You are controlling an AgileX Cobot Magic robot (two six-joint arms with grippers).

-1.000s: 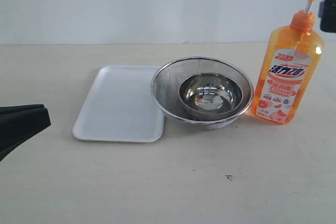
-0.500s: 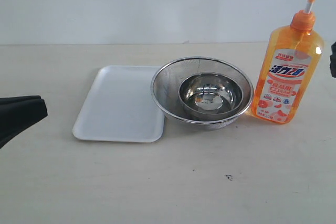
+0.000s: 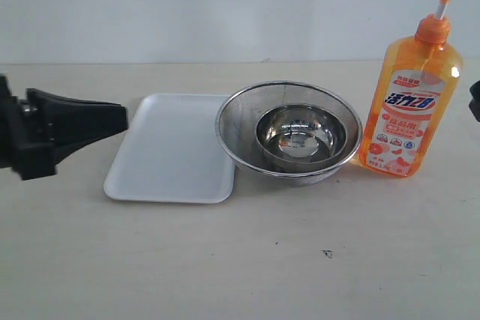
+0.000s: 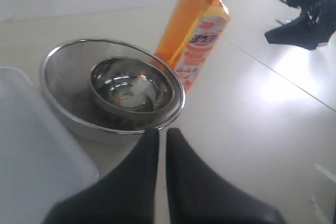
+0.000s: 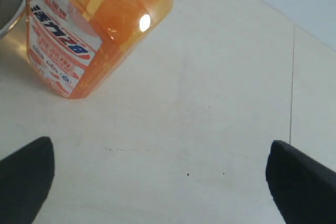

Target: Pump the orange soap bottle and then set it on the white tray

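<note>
The orange soap bottle (image 3: 409,106) stands upright at the right of the table, pump head up, beside the strainer; it also shows in the left wrist view (image 4: 197,30) and the right wrist view (image 5: 86,24). The white tray (image 3: 169,151) lies flat left of the strainer, with its corner (image 4: 31,145) in the left wrist view. My left gripper (image 3: 120,119) hovers at the tray's left edge, shut with nothing in it (image 4: 162,132). My right gripper (image 5: 160,150) is open wide over bare table just right of the bottle; only a dark sliver (image 3: 475,101) shows at the exterior view's edge.
A round steel mesh strainer (image 3: 289,129) holding a small shiny steel bowl (image 3: 301,136) sits between tray and bottle. A small dark speck (image 3: 327,253) marks the table in front. A pale wall runs behind.
My left gripper has swung in from the left edge, rightward and up toward the tray. My right gripper has dropped from beside the pump head to lower at the right edge.
</note>
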